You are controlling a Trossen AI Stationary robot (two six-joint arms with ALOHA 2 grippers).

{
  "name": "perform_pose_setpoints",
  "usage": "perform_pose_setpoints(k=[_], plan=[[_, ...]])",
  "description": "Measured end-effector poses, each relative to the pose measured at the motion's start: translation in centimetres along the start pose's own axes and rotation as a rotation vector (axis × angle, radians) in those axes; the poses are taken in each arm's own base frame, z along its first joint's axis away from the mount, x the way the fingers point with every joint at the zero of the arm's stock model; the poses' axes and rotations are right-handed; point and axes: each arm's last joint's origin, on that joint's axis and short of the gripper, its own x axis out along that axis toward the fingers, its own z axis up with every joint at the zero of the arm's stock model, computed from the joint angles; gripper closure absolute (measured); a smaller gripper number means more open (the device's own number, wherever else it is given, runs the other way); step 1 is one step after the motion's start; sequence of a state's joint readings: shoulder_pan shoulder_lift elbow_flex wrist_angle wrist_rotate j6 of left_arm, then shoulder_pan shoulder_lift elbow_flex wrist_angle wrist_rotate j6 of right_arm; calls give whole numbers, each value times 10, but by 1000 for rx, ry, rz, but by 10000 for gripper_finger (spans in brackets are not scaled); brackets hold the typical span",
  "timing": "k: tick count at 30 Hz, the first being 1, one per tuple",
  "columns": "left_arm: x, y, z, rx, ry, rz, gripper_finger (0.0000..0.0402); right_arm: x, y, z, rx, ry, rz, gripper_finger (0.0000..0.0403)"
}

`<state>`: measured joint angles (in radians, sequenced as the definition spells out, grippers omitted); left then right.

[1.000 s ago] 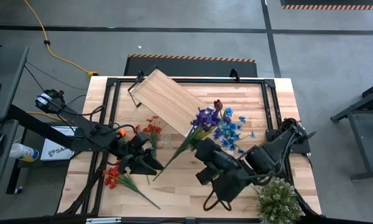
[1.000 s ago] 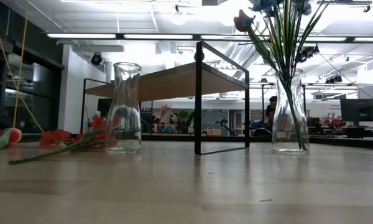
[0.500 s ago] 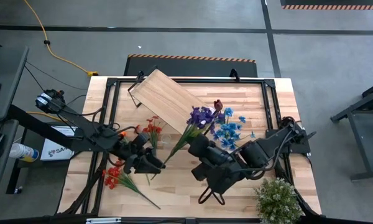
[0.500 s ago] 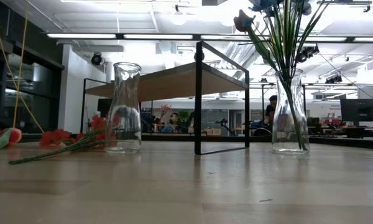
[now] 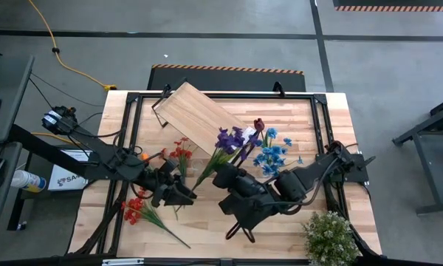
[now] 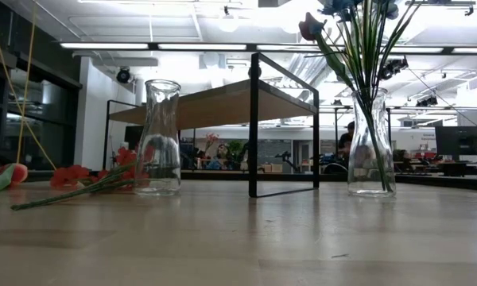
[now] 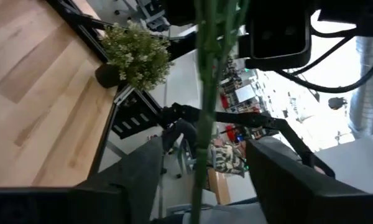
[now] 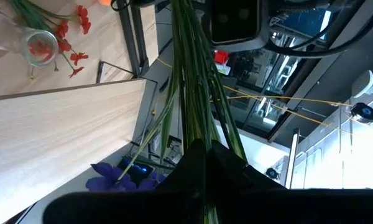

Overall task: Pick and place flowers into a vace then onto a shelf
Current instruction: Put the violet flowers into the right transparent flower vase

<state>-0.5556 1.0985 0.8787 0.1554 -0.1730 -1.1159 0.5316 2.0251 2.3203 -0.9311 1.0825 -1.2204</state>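
My right gripper (image 5: 220,174) is shut on a purple-bloomed flower spray (image 5: 232,139), held in the air over the table's middle. The spray's green stem (image 7: 204,93) runs down-left and passes between the fingers of my left gripper (image 5: 181,194). That gripper is open, with a gap on either side of the stem. A glass vase (image 6: 371,143) holds blue flowers and a dark red rose (image 5: 259,124). An empty vase (image 6: 159,137) stands by red sprays (image 5: 180,153) lying on the table. The shelf (image 5: 201,118) stands at the far middle. My right gripper pinches the purple spray's bundle of green stems (image 8: 198,138) between its two fingers, about midway along. The fingers come roughly level from the table's right and lie across the stems. The spray is lifted clear and slanted, with blooms toward the far side and stem end toward my left gripper.
Another red spray (image 5: 136,210) lies near the front left, and an orange tulip (image 5: 142,157) lies beside my left arm. A bushy pale plant (image 5: 329,236) stands at the front right corner. A black frame (image 5: 131,111) runs around the tabletop.
My right gripper has gone toward the table's left edge with the purple spray. The spray stays lifted, and its stem end has come in toward my left gripper.
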Motion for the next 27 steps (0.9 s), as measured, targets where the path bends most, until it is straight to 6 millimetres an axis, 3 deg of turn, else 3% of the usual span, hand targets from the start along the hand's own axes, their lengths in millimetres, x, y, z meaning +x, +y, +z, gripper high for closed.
perform_pose_setpoints(k=[6, 11, 19, 27], plan=[[0, 0, 1, 4, -21, 12, 238, 0, -3, 1, 13, -8, -15, 403], [0, 0, 1, 48, -21, 10, 357, 0, -3, 1, 14, -9, -16, 403], [0, 0, 0, 78, -19, 13, 364, 0, -3, 1, 14, -8, -17, 402], [2, 3, 0, 130, -56, 49, 363, -1, -3, 1, 47, 12, -25, 376]])
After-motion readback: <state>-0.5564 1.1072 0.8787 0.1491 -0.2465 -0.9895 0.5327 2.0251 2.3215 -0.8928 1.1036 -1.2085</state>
